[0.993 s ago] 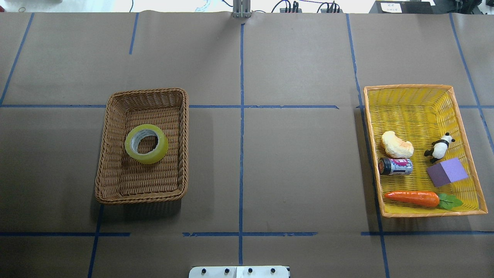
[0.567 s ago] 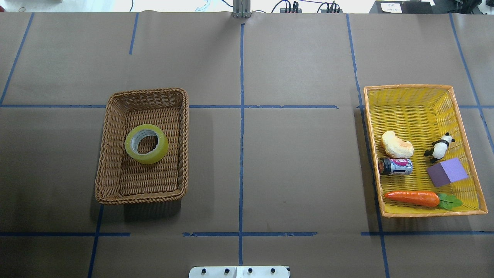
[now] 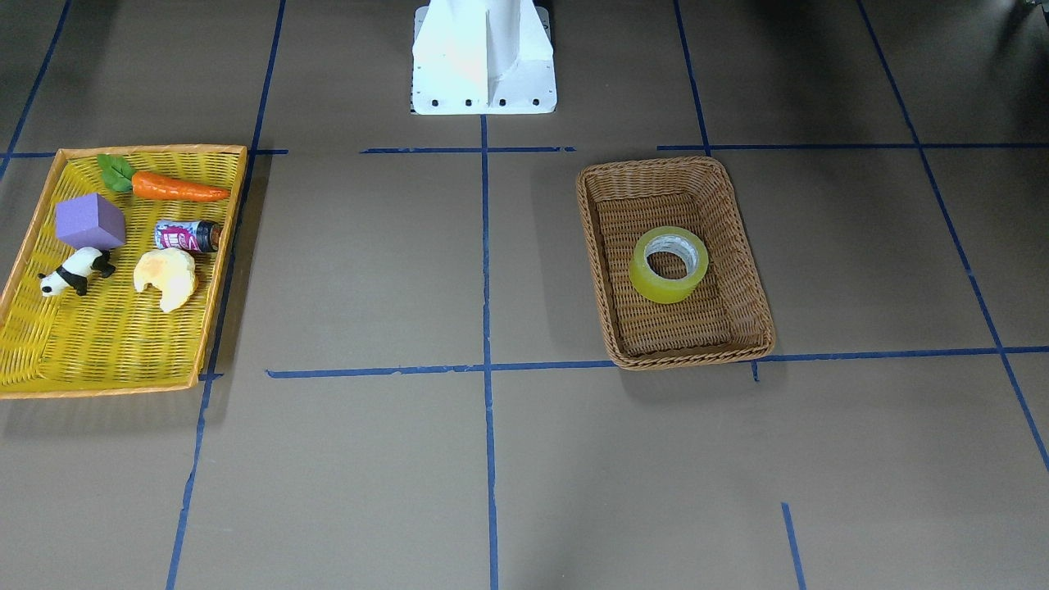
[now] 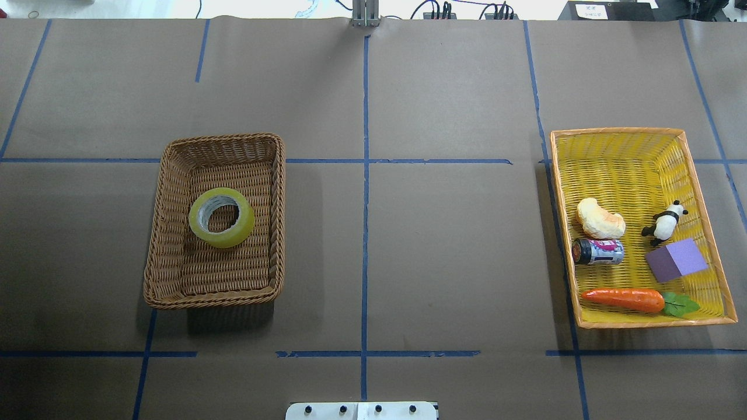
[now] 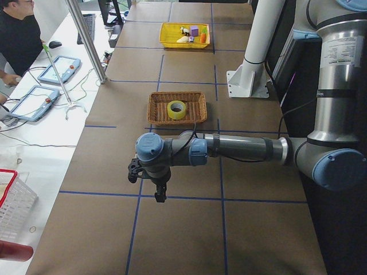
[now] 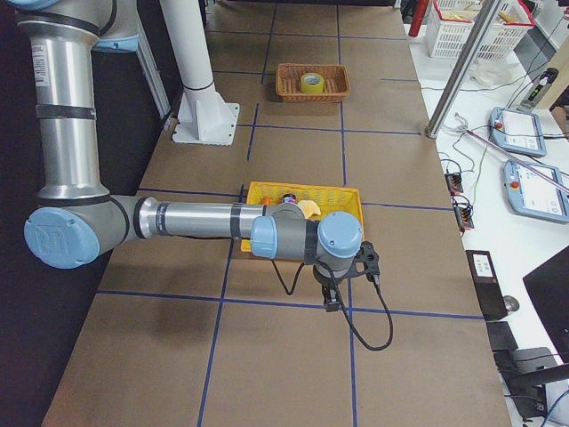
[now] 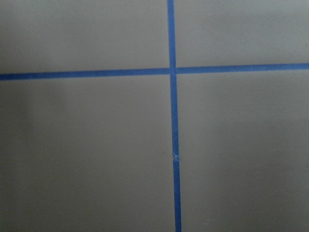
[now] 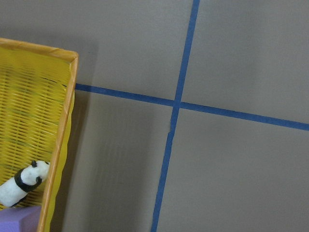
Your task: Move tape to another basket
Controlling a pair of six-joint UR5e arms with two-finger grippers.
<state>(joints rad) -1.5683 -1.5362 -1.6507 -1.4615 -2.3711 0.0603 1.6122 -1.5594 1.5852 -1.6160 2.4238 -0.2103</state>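
The yellow-green tape (image 4: 222, 233) lies flat in the middle of the brown wicker basket (image 4: 156, 233) on the table's left half. It also shows in the front view (image 3: 647, 280), inside the basket (image 3: 594, 270). Neither gripper appears in the overhead, front or wrist views. The left gripper (image 5: 159, 195) shows only in the exterior left view, high over the table and well away from the basket (image 5: 157, 109). The right gripper (image 6: 333, 302) shows only in the exterior right view, beside the yellow tray (image 6: 267, 189). I cannot tell whether either is open or shut.
A shallow yellow tray with an orange rim (image 4: 697, 175) on the right holds a carrot (image 4: 623, 298), a purple block (image 4: 677, 259), a small can (image 4: 598, 251), a panda figure (image 4: 664, 223) and a bread piece (image 4: 600, 219). Blue tape lines cross the brown table. An operator (image 5: 17, 34) sits at the far end.
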